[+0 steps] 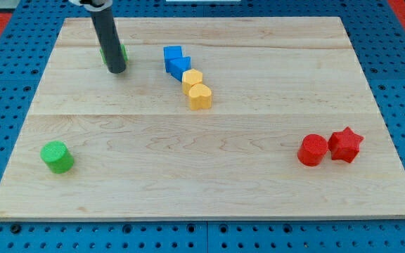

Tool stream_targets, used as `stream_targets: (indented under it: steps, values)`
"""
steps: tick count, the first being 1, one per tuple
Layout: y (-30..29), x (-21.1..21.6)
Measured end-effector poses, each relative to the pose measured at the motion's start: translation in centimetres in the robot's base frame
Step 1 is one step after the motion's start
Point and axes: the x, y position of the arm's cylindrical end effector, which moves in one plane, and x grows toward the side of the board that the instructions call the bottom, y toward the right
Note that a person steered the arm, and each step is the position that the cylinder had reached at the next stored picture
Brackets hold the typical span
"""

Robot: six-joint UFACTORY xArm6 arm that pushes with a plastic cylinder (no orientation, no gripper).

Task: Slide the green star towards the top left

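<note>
The green star [121, 53] lies near the board's top left, mostly hidden behind my rod; only green slivers show at the rod's right and left. My tip [116, 70] rests on the board just below the star, touching or nearly touching it. The rod rises from the tip to the view's top.
A green cylinder [57, 156] stands at the lower left. Two blue blocks [176, 61] and two yellow blocks [197, 89] form a diagonal chain near the top middle. A red cylinder [313, 150] and a red star [345, 144] sit together at the right. The wooden board [202, 183] lies on a blue pegboard.
</note>
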Motion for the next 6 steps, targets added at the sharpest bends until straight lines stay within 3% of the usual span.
stream_targets:
  steps: [1,3,4,6]
  values:
    - [2.3,-1.4]
    - [-5.9,-1.6]
    - [-6.2,0.8]
    - [-8.1,-0.2]
